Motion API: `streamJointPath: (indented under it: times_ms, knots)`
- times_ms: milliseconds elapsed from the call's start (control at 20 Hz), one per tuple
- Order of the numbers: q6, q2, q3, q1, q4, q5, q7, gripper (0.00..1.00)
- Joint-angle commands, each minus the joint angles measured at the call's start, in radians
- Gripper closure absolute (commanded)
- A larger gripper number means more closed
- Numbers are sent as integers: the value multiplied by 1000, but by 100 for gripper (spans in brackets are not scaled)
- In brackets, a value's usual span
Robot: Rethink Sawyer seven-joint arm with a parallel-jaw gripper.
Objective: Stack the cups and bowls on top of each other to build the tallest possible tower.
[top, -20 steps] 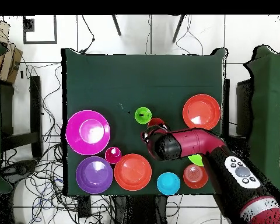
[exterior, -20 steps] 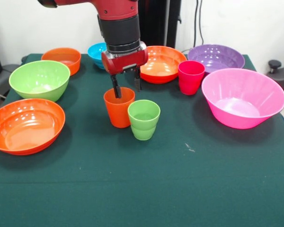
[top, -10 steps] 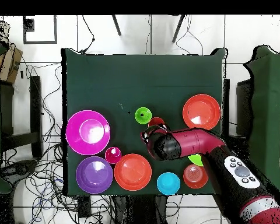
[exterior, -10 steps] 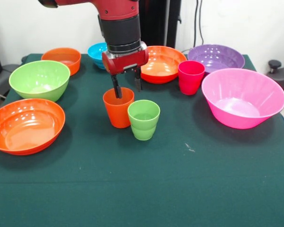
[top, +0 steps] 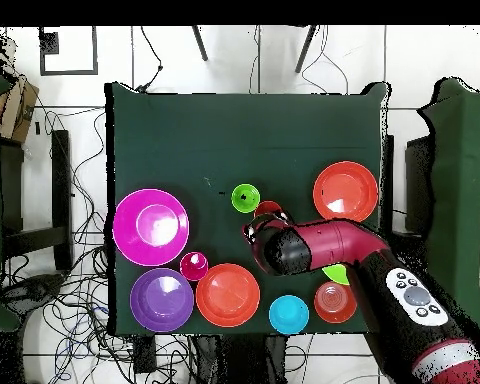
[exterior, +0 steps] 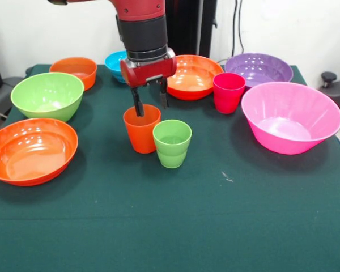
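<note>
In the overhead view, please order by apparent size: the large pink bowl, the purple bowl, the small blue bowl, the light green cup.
1. Large glossy pink plastic bowl
2. Purple plastic bowl, slightly smaller
3. Small blue plastic bowl
4. Light green plastic cup, smallest

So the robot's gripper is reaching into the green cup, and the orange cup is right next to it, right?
Not quite. The gripper is at the orange cup, with one finger dipping inside its rim. The green cup is the one standing right next to it, untouched. The front view shows this.
</note>
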Motion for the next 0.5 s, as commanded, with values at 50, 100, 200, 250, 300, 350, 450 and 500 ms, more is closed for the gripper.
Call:
streamJointPath:
  times_ms: [50,100,200,250,300,350,450,500]
  knots:
    - [-64,-91,-49,41,83,27,182,0]
    - [-73,-99,-57,43,97,29,192,0]
    - [-88,-123,-70,48,126,34,208,0]
    - [-96,-137,-76,48,143,35,215,0]
    - [-103,-144,-83,49,155,39,222,0]
    - [-112,-155,-89,52,169,44,229,0]
    - [-130,-168,-108,62,193,51,249,0]
    - [-139,-172,-119,69,204,55,260,0]
